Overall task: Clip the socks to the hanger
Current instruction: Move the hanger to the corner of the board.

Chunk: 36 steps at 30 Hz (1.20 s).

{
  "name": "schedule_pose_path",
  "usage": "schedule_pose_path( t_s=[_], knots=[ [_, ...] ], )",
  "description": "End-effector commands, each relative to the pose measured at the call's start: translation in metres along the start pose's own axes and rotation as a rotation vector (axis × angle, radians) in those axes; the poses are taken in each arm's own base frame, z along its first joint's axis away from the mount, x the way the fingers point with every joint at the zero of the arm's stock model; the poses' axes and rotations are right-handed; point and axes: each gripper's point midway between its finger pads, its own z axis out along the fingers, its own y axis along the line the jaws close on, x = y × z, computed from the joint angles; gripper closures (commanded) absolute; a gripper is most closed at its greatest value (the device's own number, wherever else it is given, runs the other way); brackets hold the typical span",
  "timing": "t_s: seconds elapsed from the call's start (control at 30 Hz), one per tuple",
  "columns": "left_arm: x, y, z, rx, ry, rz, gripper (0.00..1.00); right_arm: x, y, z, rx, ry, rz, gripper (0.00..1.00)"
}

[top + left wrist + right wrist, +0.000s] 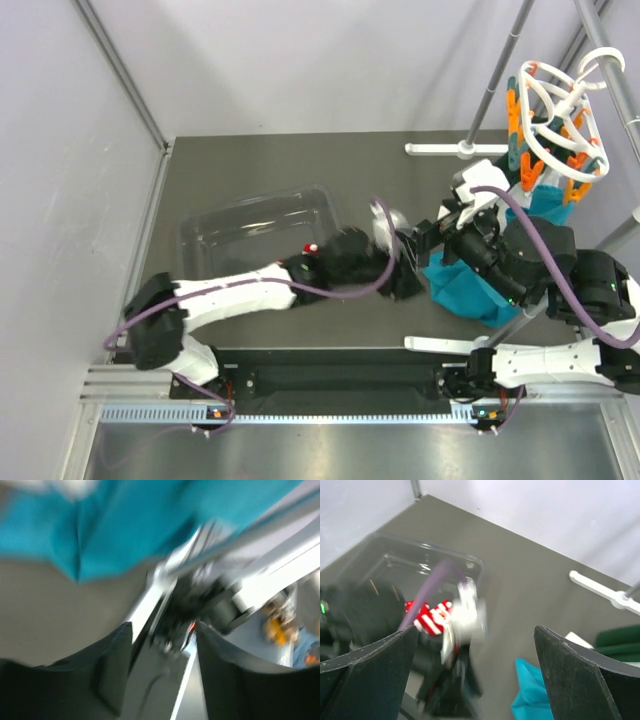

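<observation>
A red-and-white striped sock (432, 617) lies in the clear tray, behind the left arm's wrist. From above only a red scrap of the sock (312, 248) shows. The white round hanger (555, 115) with orange pegs hangs at the back right. My left gripper (403, 275) sits mid-table next to a teal cloth. In its own blurred view the left gripper (162, 626) has its jaws apart with nothing between them. My right gripper (432, 228) hovers just beyond it. The right gripper (475, 627) is wide open and empty, looking down at the left wrist and the sock.
A clear plastic tray (250, 225) stands left of centre. Teal cloth (465, 290) hangs low at the right, close to both grippers. A grey rack pole (490, 90) rises from a white foot (450, 150) at the back right. Another white foot (440, 343) lies near the front edge.
</observation>
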Motion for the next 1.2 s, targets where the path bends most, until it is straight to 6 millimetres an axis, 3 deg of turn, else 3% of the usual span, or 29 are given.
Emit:
schedule_pose_path(
  t_s=[0.0, 0.07, 0.13, 0.17, 0.27, 0.6, 0.7, 0.77, 1.0, 1.17],
  knots=[
    [0.099, 0.010, 0.015, -0.123, 0.266, 0.089, 0.40, -0.013, -0.035, -0.022, 0.080, -0.083, 0.095, 0.00],
    [0.131, 0.026, 0.025, -0.214, 0.303, 0.167, 0.37, -0.013, -0.040, -0.028, 0.074, -0.097, 0.118, 0.00],
    [0.151, 0.031, 0.030, -0.217, 0.336, 0.228, 0.35, -0.011, -0.043, -0.031, 0.073, -0.101, 0.136, 0.00],
    [0.159, 0.043, 0.035, -0.252, 0.341, 0.259, 0.35, -0.010, -0.045, -0.033, 0.074, -0.104, 0.142, 0.00],
    [0.174, 0.050, 0.049, -0.243, 0.359, 0.363, 0.30, -0.011, -0.052, -0.042, 0.065, -0.120, 0.175, 0.00],
    [0.174, 0.061, 0.091, -0.263, 0.373, 0.539, 0.25, 0.002, -0.049, -0.042, 0.051, -0.097, 0.182, 0.00],
    [0.179, 0.061, 0.101, -0.246, 0.392, 0.577, 0.25, 0.003, -0.048, -0.042, 0.046, -0.096, 0.187, 0.00],
    [0.193, 0.069, 0.100, -0.249, 0.453, 0.597, 0.25, 0.004, -0.047, -0.041, 0.043, -0.093, 0.187, 0.00],
    [0.210, 0.068, 0.104, -0.241, 0.491, 0.627, 0.29, 0.006, -0.046, -0.042, 0.038, -0.096, 0.199, 0.00],
    [0.211, 0.078, 0.111, -0.285, 0.493, 0.642, 0.43, 0.005, -0.045, -0.041, 0.031, -0.099, 0.200, 0.00]
  ],
)
